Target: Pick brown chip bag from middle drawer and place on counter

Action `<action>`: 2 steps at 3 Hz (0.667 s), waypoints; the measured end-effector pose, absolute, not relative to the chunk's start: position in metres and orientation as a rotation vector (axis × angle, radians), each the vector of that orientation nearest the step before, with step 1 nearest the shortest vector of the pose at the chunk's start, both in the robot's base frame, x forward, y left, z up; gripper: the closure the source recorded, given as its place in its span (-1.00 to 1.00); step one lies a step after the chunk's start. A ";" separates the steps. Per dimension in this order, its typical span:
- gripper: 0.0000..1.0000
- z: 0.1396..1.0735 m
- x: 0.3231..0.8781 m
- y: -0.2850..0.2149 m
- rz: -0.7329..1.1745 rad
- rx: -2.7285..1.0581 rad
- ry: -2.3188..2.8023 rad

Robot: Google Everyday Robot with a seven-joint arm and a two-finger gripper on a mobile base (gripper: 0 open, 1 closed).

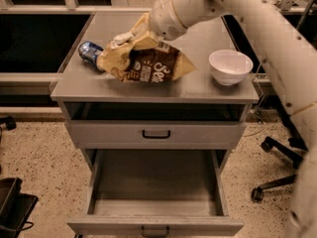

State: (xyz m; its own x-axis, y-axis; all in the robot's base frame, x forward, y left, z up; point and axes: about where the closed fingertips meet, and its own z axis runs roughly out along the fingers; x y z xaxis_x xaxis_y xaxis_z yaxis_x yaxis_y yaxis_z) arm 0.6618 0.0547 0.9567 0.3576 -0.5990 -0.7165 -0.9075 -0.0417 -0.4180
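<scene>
High front view, tilted down (one camera), jaws over counter (pixel 208 90)

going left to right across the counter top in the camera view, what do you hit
soda can → brown chip bag → white bowl, can and bowl on the counter, the bag held over it. The pincer is at the bag's top edge, overlapping it, so it is left out of the order.
</scene>
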 end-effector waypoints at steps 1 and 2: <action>1.00 0.950 0.701 0.070 0.402 -1.769 1.344; 0.63 0.958 0.706 0.076 0.396 -1.762 1.329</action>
State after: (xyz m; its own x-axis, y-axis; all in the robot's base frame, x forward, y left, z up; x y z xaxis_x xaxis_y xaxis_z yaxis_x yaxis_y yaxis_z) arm 0.7059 0.0759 0.9577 0.3792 -0.6174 -0.6893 -0.8939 -0.0520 -0.4452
